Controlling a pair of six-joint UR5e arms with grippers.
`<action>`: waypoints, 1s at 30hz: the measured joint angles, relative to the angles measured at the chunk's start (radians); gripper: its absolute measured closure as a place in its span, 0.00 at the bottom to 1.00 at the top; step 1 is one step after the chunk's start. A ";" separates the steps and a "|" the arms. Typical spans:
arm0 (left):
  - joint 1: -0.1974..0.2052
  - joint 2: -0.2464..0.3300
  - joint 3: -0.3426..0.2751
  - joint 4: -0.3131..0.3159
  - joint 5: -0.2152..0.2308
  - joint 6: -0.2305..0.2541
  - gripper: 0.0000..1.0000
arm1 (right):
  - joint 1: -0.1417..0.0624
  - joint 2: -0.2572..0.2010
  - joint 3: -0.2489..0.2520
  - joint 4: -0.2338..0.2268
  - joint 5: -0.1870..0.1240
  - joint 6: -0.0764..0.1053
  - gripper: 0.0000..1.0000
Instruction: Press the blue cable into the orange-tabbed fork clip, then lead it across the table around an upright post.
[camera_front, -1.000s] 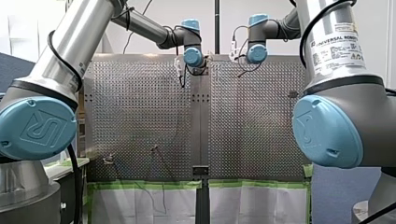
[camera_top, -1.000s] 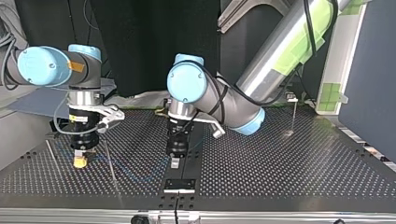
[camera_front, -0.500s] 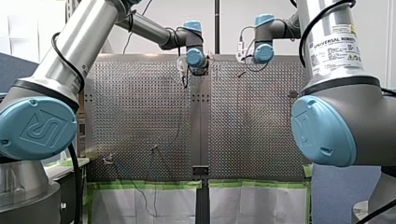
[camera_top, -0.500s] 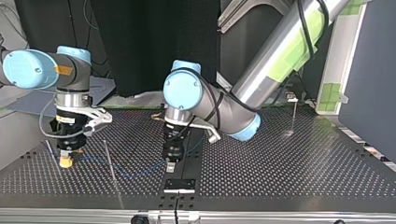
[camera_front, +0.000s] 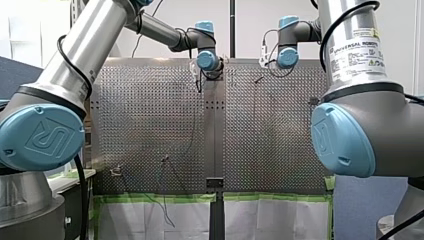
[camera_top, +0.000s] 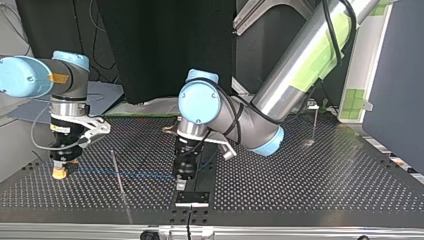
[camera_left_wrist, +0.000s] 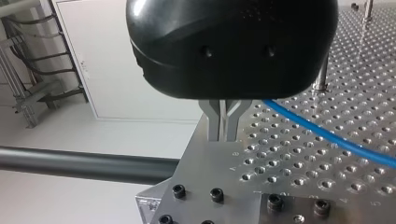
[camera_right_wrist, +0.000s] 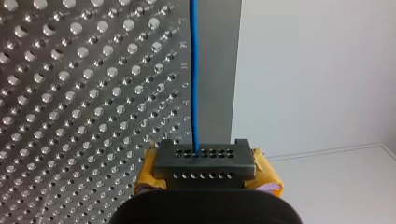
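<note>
The blue cable (camera_top: 125, 174) lies low over the perforated table (camera_top: 300, 180), stretched between my two grippers. My right gripper (camera_top: 59, 173), with yellow pads, is at the top view's left and shut on the blue cable (camera_right_wrist: 194, 74), which runs straight ahead from its pads. My left gripper (camera_top: 181, 184) stands near the table's near edge in the top view. Its metal fingers (camera_left_wrist: 223, 125) are shut, and nothing shows between the tips. The cable (camera_left_wrist: 327, 135) passes behind them. A thin upright post (camera_top: 119, 177) stands between the grippers. I cannot make out the orange-tabbed clip.
A second upright post (camera_top: 315, 124) stands at the top view's far right. A black bracket (camera_top: 192, 197) sits at the table edge just below my left gripper. A round peg (camera_left_wrist: 321, 74) stands beyond the cable. Small fixtures (camera_front: 116, 171) sit at the front view's lower left.
My right gripper has carried the cable toward the top view's left, pulling it out straighter. My left gripper has stayed about where it was, still shut.
</note>
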 joint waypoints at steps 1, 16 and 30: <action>0.002 0.000 0.000 0.000 0.006 -0.006 1.00 | -0.001 0.000 0.000 0.001 0.000 0.000 1.00; 0.005 -0.067 0.063 -0.054 0.034 -0.015 1.00 | 0.010 0.000 -0.001 0.001 0.000 0.000 1.00; 0.001 -0.080 0.097 -0.079 0.028 -0.017 1.00 | 0.010 0.000 -0.001 0.001 0.000 0.000 1.00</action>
